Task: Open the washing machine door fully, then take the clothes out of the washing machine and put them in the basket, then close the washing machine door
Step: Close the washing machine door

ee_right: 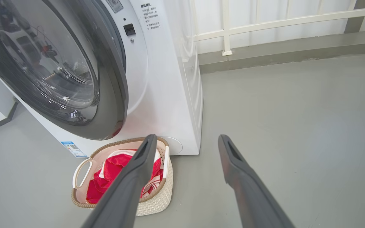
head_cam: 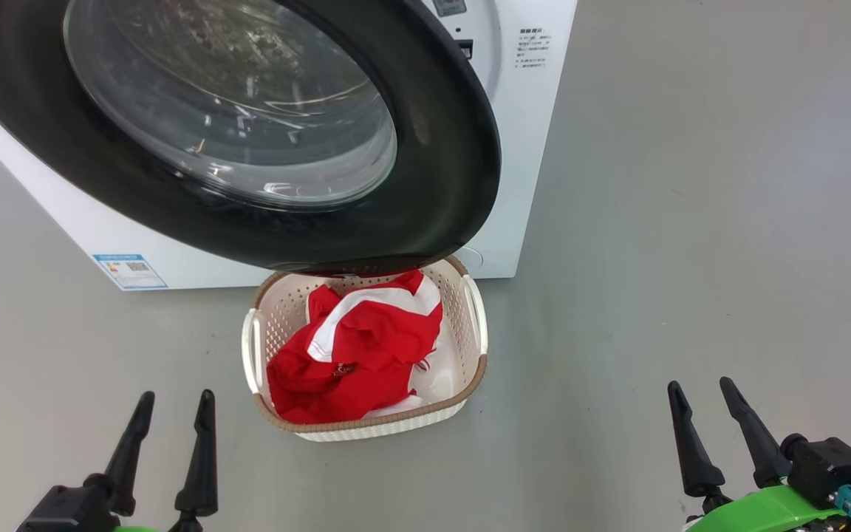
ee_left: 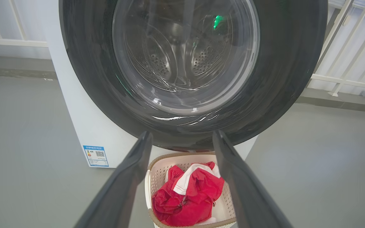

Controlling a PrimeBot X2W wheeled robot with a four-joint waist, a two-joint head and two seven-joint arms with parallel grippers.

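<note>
Head view: clothes (head_cam: 355, 347) heaped in the basket (head_cam: 366, 426).
Basket on floor (head_cam: 691, 258), far end under washing machine door (head_cam: 440, 148); left gripper (head_cam: 177, 395) and right gripper (head_cam: 699, 383) both spread, holding nothing.

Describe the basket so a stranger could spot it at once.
Find the big white washing machine on the grey floor. At its foot, under its round black-rimmed door, sits the basket. It is cream, perforated and brown-rimmed, and holds red clothes with white trim.
</note>
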